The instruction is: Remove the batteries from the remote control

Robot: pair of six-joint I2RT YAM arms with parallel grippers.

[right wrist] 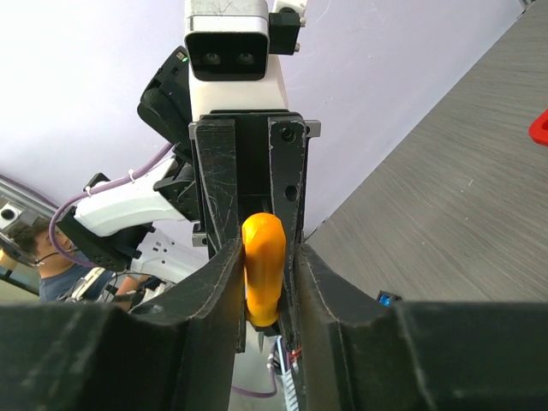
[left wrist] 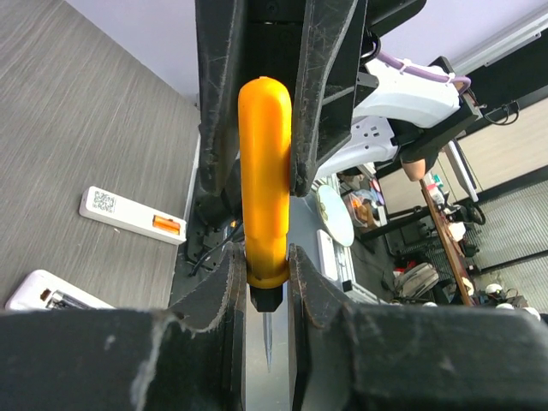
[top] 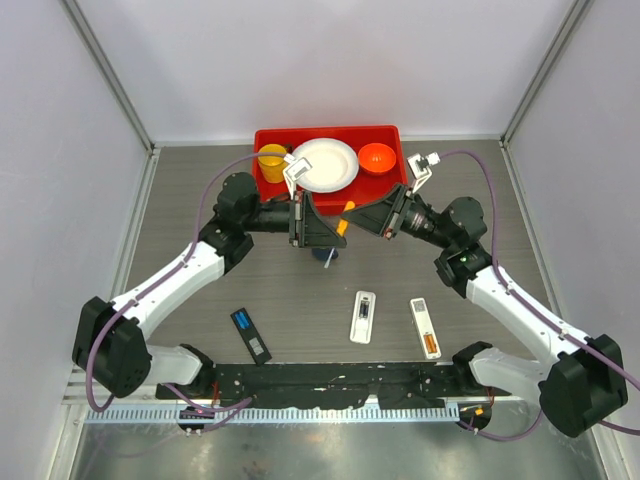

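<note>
Screwdriver [left wrist: 264,171] clamped by left tool [left wrist: 264,257], right tool [right wrist: 268,253] closing on it, aloft near front edge of red tray [top: 330,132].

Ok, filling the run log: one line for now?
screwdriver: mid-air | left gripper: shut on it | right gripper: closing on it | white remote: on table

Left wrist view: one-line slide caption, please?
Left gripper clasps and right gripper closes on the orange-handled screwdriver, blade toward the camera, over the table.
</note>
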